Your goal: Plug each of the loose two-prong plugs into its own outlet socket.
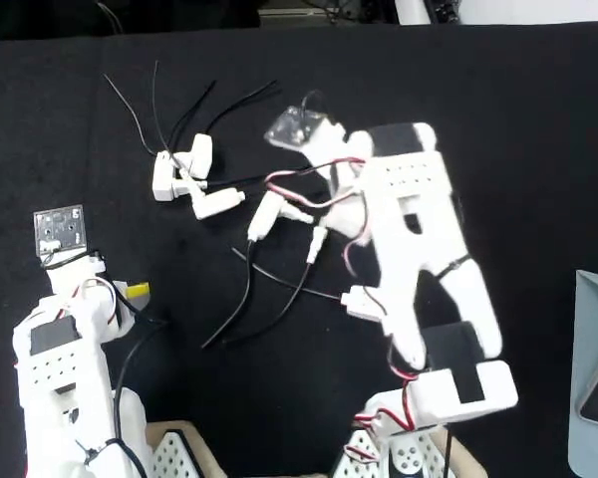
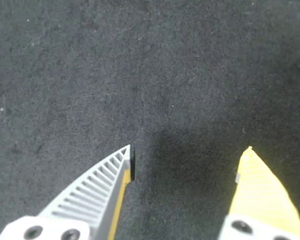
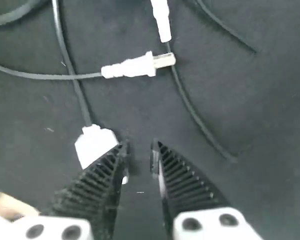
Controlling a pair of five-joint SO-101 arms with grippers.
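Noting left gripper (image 2: 190,150) hanging over bare black tabletop (image 2: 140,60), fingers spreading wide and gripping nothing. In high view, placing that arm at near-left corner, close to small grey card (image 1: 60,229).

Noting right gripper (image 3: 139,146) sitting well above tabletop, black fingers standing only a narrow gap apart and pinching nothing. Spotting white cabled block (image 3: 94,144) lying just beside one fingertip; not managing to tell plug from socket. Spotting pronged plug (image 3: 137,66) lying a little beyond fingertips, on its side, both prongs bare, thin black cable trailing off. Spotting second plug (image 3: 161,17) just past those prongs, partly cut by frame edge.

In high view, logging outlet sockets (image 1: 164,177) bunching together toward far left of tabletop, three white pieces close together, thin black cables fanning away. Logging one plug lying unplugged at mid-tabletop, between sockets and right arm (image 1: 419,229), another already seated in white socket there. Logging grey tray (image 1: 593,378) resting at right edge.
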